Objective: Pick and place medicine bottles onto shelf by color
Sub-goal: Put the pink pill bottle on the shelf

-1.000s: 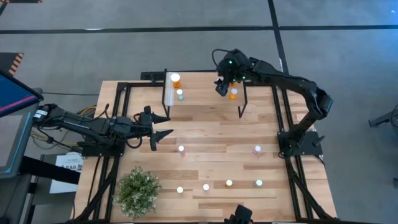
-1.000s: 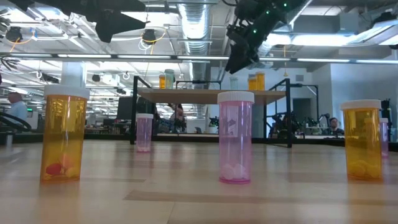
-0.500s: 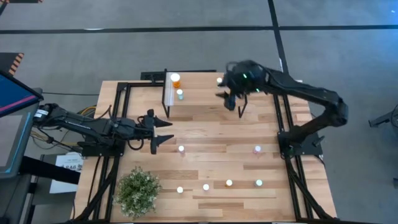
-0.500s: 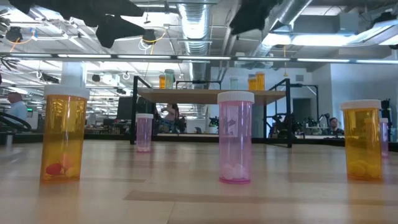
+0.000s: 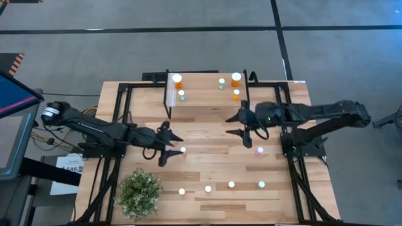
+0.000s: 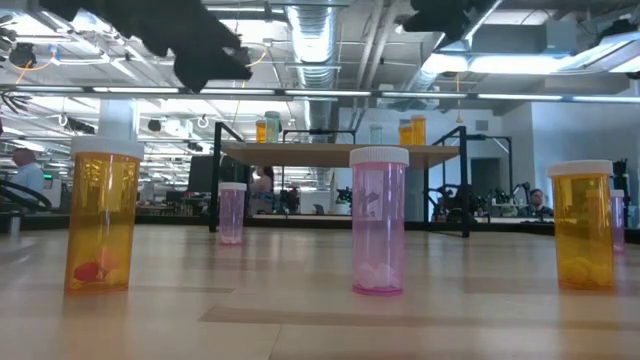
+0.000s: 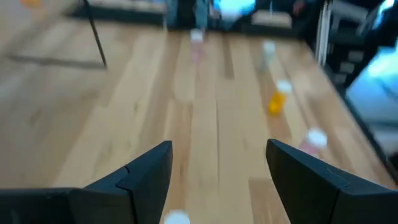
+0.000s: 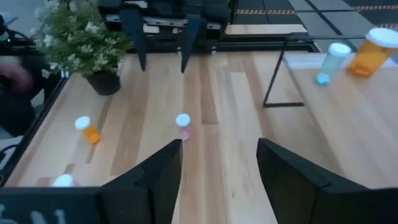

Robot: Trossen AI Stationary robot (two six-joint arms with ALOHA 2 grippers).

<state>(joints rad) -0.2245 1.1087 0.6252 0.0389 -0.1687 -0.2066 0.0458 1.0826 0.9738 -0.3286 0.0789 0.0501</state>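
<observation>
The light wooden surface (image 5: 207, 135) filled the middle of the high view, with a leafy green potted plant (image 5: 139, 192) at lower left. On the raised wood-plank shelf (image 5: 204, 94) at upper centre stood five small white-capped medicine bottles already, orange and teal. Six more (pink ones among them, others too small to tell) waited on the surface in the lower half, so roughly half the job seemed left. The left claw (image 5: 168, 145) reached low at centre-left, fingers spread and empty, just beside a pink bottle (image 5: 183, 150). The right claw (image 5: 240, 124) hovered right of centre below the shelf, parted and carrying nothing.
</observation>
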